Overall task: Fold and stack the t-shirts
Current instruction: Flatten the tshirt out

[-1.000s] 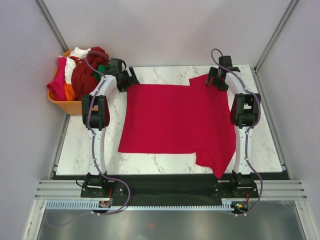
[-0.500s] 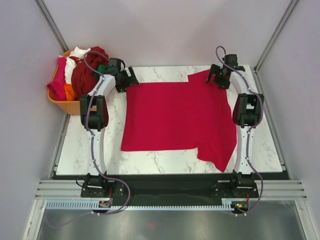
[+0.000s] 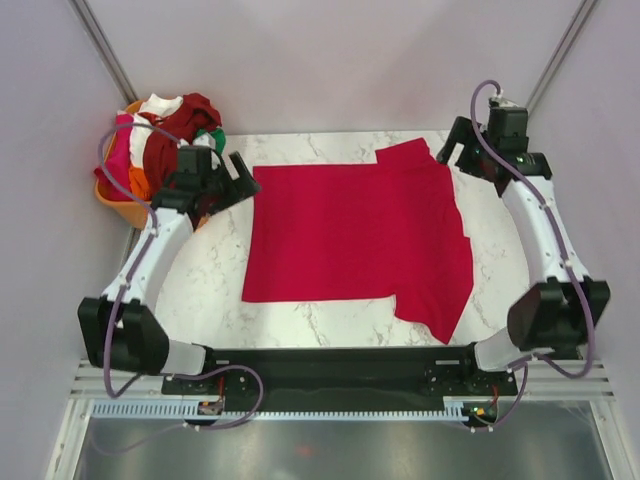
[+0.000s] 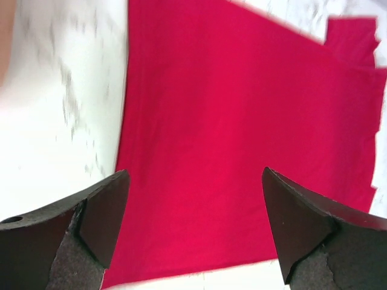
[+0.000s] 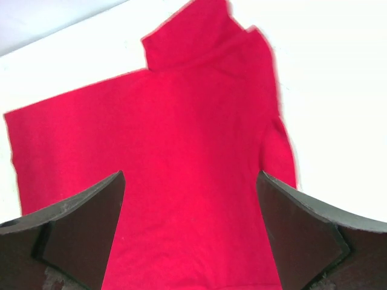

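Observation:
A crimson red t-shirt (image 3: 355, 235) lies spread flat on the marble table; it also shows in the left wrist view (image 4: 242, 139) and the right wrist view (image 5: 181, 157). One sleeve sticks out at the far right (image 3: 405, 155), another at the near right (image 3: 435, 315). My left gripper (image 3: 240, 178) is open and empty, raised by the shirt's far left corner. My right gripper (image 3: 455, 155) is open and empty, raised by the far right corner. More t-shirts, magenta (image 3: 118, 160), white (image 3: 158, 105), maroon (image 3: 185, 125), orange and green, are heaped at the far left.
The heap sits in an orange plastic basket (image 3: 118, 208) on the table's far left corner. Bare marble (image 3: 205, 290) shows left of the shirt and along the right edge (image 3: 500, 270). Grey walls and metal posts enclose the table.
Both grippers have let go of the shirt's far corners and risen, swinging outward. The shirt has dropped flat and shifted slightly; the right side now lies smoother.

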`<move>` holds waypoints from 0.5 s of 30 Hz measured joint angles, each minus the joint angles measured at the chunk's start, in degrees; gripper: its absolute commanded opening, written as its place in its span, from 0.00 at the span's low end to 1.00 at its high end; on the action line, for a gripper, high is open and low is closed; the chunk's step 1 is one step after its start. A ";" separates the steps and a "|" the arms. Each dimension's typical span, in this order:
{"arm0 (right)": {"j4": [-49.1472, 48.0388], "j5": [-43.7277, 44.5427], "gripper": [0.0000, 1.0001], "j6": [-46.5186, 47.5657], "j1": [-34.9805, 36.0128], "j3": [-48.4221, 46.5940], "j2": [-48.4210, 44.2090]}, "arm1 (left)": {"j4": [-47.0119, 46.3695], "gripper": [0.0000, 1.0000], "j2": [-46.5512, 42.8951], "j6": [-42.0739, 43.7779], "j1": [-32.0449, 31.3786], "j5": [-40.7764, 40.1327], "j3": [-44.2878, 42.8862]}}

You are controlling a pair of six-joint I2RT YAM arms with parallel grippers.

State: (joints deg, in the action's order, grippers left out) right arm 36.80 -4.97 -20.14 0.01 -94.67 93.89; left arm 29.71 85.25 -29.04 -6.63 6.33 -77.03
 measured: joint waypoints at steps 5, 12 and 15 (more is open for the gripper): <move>-0.72 9.18 0.98 -3.69 4.83 22.05 -18.75 | 1.33 0.91 -15.82 -5.01 -8.44 -6.36 23.65; 1.29 9.05 0.98 -10.05 10.38 41.13 -37.51 | 4.63 0.90 -24.39 -9.38 -12.31 -11.67 41.83; 1.77 8.72 0.98 -11.89 11.28 45.18 -44.26 | 4.31 0.90 -26.34 -10.03 -12.31 -12.50 44.15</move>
State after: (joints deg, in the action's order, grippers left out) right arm 38.57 3.75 -32.03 11.29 -49.50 49.63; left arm 34.02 58.92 -39.07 -18.94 -6.17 -32.88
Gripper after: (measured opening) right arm 0.979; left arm 0.905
